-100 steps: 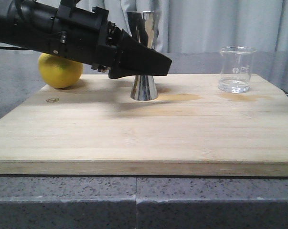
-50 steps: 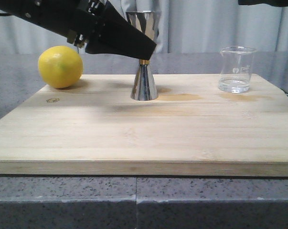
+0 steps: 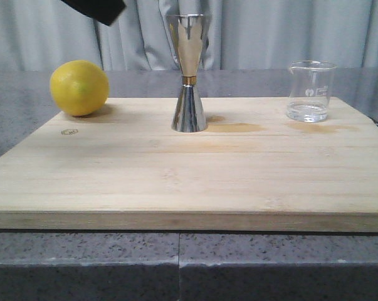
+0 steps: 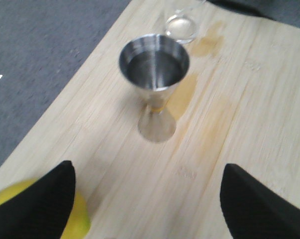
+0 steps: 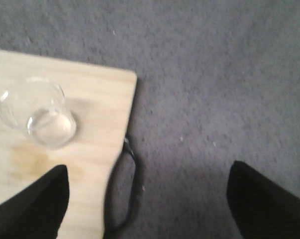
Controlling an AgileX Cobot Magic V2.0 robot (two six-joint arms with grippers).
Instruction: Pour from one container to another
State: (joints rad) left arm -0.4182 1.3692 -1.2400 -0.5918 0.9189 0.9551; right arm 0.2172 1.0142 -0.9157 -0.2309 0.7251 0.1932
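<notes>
My left gripper point(image 4: 147, 199) has its fingers spread wide apart and grips nothing; the two dark fingertips point(image 4: 38, 201) frame bare wooden board point(image 4: 229, 99). Just ahead of the gap between them, upright on the board, stands the steel jigger point(image 4: 154, 82), its upper cup open toward my wrist camera, apart from both fingers. Beside my one fingertip lies the lemon point(image 4: 75, 226), partly hidden by it. Well beyond the jigger, at the far edge of the board, stands the glass beaker point(image 4: 181, 27). In the front view only a dark corner of this arm shows, raised high above the lemon point(image 3: 79, 88). My right gripper point(image 5: 147, 199) is likewise spread wide and empty, held above the grey tabletop point(image 5: 214, 74) past the board's corner; the beaker point(image 5: 38, 112) stands upright on the board off to one side of its fingers, untouched.
</notes>
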